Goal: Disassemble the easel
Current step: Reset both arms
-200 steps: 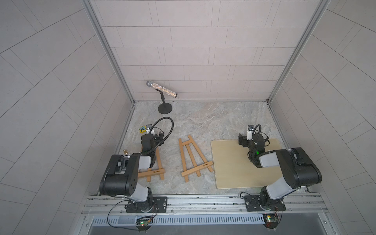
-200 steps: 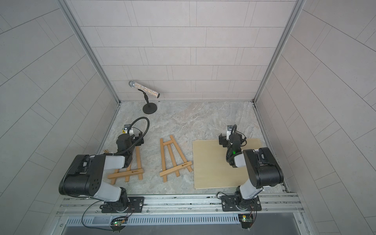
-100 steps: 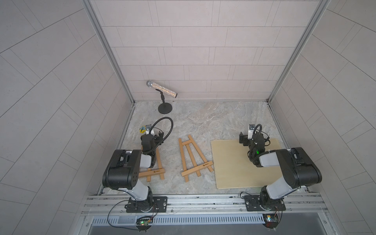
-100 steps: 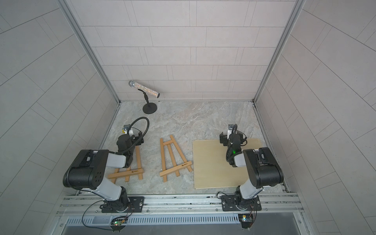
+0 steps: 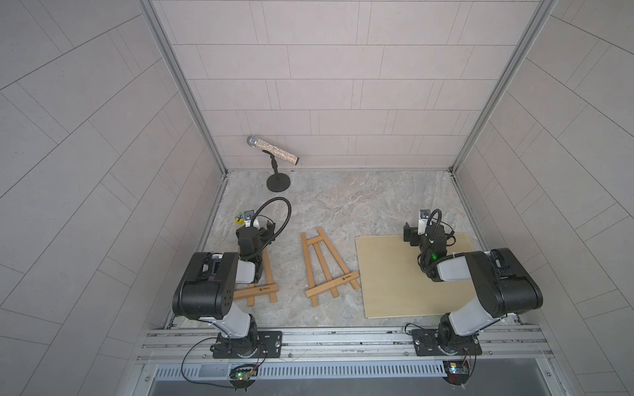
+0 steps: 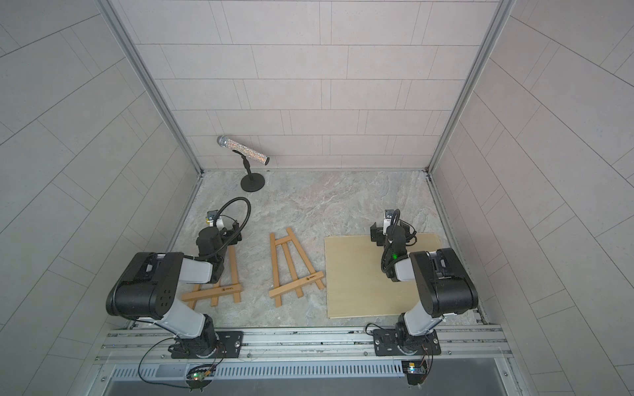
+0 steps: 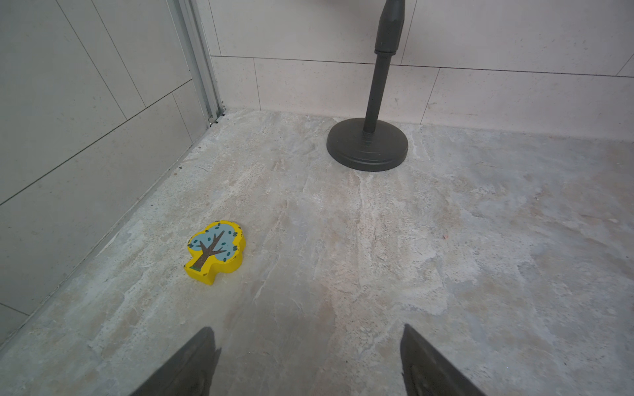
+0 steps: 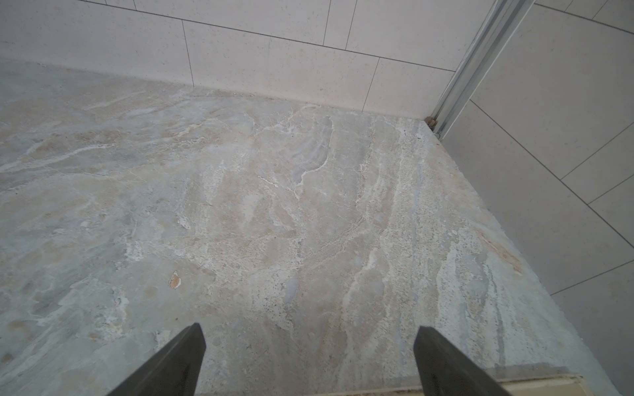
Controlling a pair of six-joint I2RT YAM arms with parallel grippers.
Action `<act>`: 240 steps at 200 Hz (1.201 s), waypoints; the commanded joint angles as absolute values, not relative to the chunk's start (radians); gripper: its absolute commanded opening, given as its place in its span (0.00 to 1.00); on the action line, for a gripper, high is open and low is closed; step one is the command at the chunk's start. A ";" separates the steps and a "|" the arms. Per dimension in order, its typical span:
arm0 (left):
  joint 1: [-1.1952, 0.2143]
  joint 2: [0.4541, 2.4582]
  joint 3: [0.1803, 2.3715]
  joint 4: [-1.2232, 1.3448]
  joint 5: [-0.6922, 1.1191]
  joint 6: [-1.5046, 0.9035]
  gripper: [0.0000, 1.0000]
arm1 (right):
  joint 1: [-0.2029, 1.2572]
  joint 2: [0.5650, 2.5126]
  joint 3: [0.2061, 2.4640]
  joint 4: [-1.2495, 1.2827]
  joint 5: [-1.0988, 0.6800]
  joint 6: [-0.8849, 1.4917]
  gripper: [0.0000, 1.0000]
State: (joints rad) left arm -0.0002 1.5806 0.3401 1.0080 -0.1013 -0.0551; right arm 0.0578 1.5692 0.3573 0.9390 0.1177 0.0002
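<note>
Two wooden easel frames lie flat on the stone floor in both top views. One easel frame (image 5: 326, 267) (image 6: 291, 265) is in the middle, free of both arms. The other frame (image 5: 260, 288) (image 6: 219, 289) lies at the left, partly under my left arm. My left gripper (image 5: 267, 231) (image 7: 307, 329) hovers open past that frame's top end, with only bare floor between its fingers. My right gripper (image 5: 425, 229) (image 8: 308, 325) stands open over the far edge of a pale wooden board (image 5: 394, 281) (image 8: 542, 391), holding nothing.
A glittery microphone (image 5: 272, 151) sits on a black stand (image 7: 367, 144) at the back left. A yellow tree-shaped block (image 7: 214, 252) lies near the left wall, just beyond my left gripper. Tiled walls enclose three sides.
My left arm has shifted slightly and its jaws have spread a touch wider. The right arm, both frames and the board have not moved.
</note>
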 commanded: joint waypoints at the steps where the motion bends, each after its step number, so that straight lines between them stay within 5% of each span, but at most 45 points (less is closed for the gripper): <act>1: 0.005 1.581 0.326 1.051 -0.106 -0.063 0.88 | 0.055 1.571 0.364 0.961 0.131 0.002 1.00; 240: -0.002 1.581 0.332 1.040 -0.098 -0.046 0.90 | 0.055 1.570 0.364 0.960 0.132 0.001 1.00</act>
State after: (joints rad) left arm -0.0006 1.5806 0.3359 1.0195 -0.1238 -0.0578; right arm 0.0578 1.5692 0.3573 0.9390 0.1181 0.0002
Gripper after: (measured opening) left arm 0.900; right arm 0.997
